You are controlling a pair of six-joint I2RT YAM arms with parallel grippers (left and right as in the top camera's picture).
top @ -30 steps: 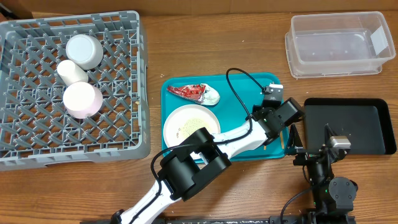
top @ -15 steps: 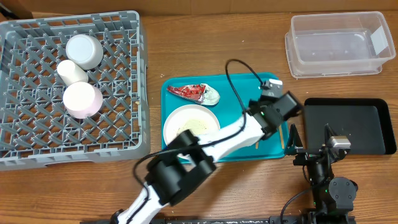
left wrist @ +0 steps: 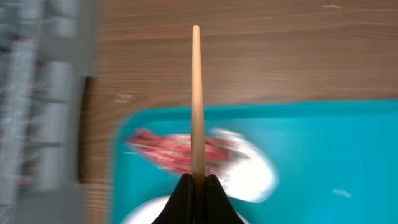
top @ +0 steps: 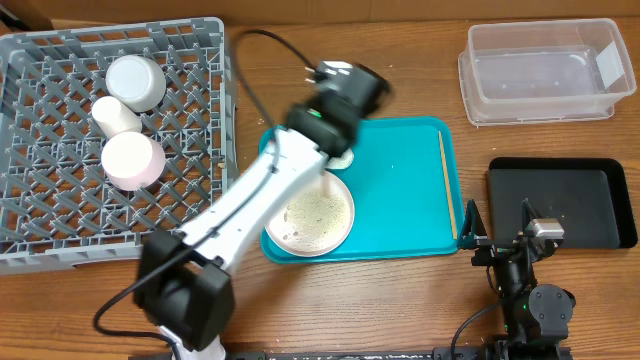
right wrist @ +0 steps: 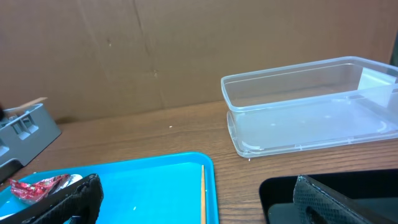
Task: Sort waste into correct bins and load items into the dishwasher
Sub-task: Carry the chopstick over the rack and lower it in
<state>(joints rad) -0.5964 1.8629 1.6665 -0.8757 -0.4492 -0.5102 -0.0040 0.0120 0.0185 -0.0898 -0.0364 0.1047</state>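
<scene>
The left tool (left wrist: 198, 180), pinched on one chopstick (left wrist: 196, 99), has swung from the tray's (left wrist: 336, 143) right edge to hang over the wrapper (left wrist: 180, 152) directly beneath it (right tool (right wrist: 198, 185) spread, idle), so wrapper and plate (top: 310, 215) remain unsorted.

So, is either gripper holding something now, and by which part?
The left gripper pinches a wooden chopstick at one end, and the rest of it sticks out ahead. The right gripper is open and holds nothing.
</scene>
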